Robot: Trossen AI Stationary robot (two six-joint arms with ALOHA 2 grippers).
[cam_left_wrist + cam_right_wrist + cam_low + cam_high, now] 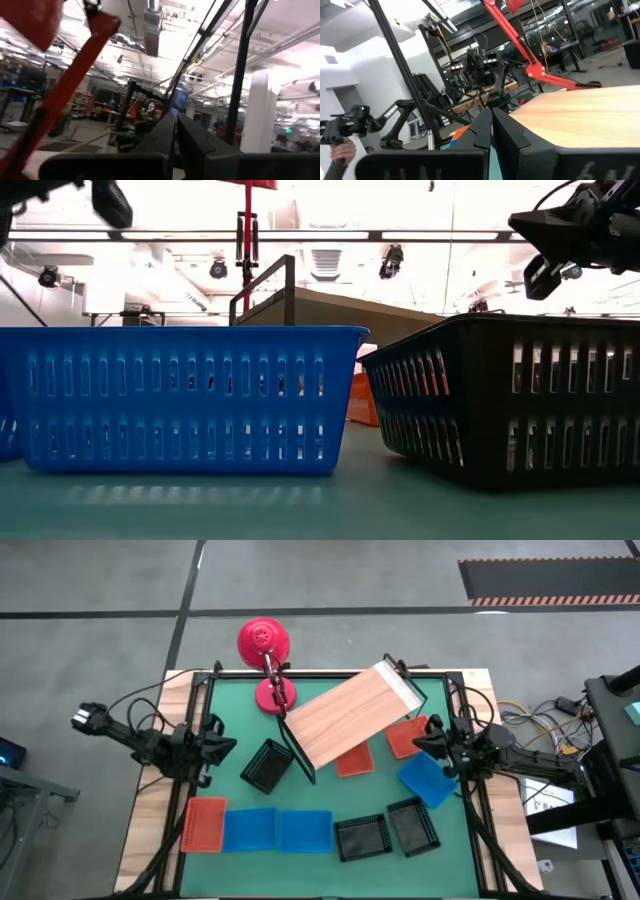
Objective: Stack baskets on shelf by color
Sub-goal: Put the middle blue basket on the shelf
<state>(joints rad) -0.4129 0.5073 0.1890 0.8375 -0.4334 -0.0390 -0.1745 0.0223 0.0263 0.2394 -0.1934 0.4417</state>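
The wooden shelf [350, 712] with its black wire frame stands slantwise on the green mat [320, 795]. The baskets lie loose on the mat. Along the near edge are a red-orange one [205, 823], two blue ones [250, 830] [305, 831] and two black ones [362, 837] [413, 825]. Another black one [267, 765] lies left of the shelf and a blue one [427, 780] to its right. Two red-orange ones [353, 758] [405, 737] lie by the shelf's near side. My left gripper [222, 748] and right gripper [428, 740] hover shut and empty at the mat's sides.
A round red lamp [265, 640] on a red arm stands at the mat's far edge, left of the shelf. In the low view a blue basket [190, 400] and a black basket [510, 400] fill the foreground. Cables lie at the table's right.
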